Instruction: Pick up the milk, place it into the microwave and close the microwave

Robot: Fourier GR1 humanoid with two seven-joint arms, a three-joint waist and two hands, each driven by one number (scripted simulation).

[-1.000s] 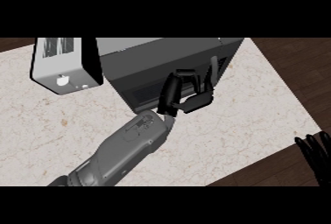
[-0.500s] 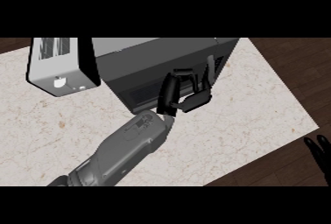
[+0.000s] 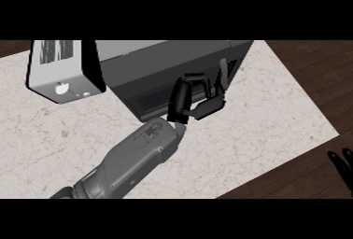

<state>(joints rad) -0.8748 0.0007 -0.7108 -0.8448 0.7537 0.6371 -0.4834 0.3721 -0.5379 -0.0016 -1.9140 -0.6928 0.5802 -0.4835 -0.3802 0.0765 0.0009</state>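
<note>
The left hand (image 3: 196, 98) holds curled fingers (image 3: 222, 77) at the microwave (image 3: 172, 65) front — no milk visible. A slip could leave the door ajar.

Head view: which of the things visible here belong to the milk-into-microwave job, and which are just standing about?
Part of the job:
- microwave, door appears shut
- left hand, fingers curled, at the microwave's front
- milk: not visible

Just standing about:
- toaster, left of the microwave
- right hand, resting at the lower right edge
- counter
</note>
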